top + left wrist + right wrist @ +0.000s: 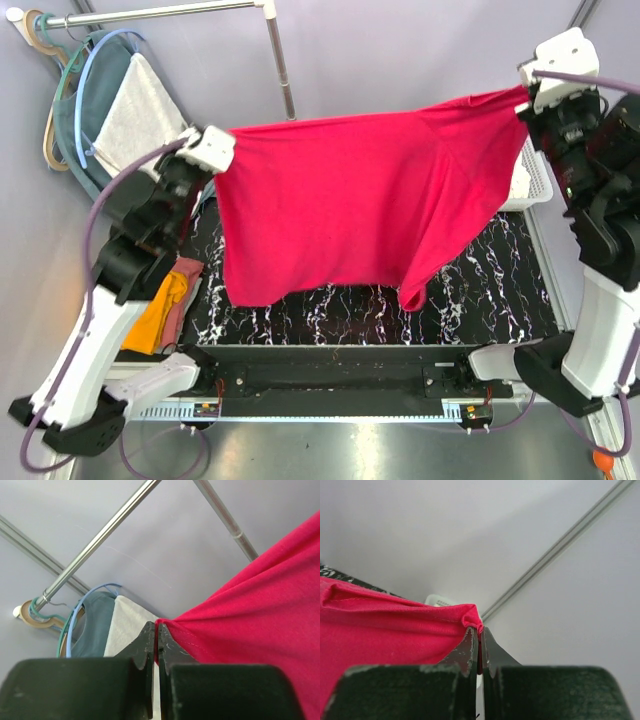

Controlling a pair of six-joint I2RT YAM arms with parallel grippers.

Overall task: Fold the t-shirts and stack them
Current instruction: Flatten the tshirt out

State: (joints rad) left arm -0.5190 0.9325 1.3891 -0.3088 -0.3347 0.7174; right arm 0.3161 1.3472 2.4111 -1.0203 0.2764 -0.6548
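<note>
A bright crimson-pink t-shirt [360, 200] hangs spread in the air between both arms, above the black marbled table [490, 290]. My left gripper [212, 150] is shut on its left corner [165, 622], the cloth pinched between the fingertips. At the upper right, my right gripper [528, 95] is shut on the other corner [475, 620]. The shirt's lower edge droops to a point [412, 298] near the table. An orange-yellow t-shirt [160, 315] and a dusty pink one [185, 290] lie bunched at the table's left edge, partly behind the left arm.
A metal clothes rail [160, 12] with its upright pole [280, 60] stands at the back. Hangers carry a teal-blue garment [95, 625] and a pale grey-white one [140, 115] at back left. A white basket [530, 180] sits behind the shirt's right end.
</note>
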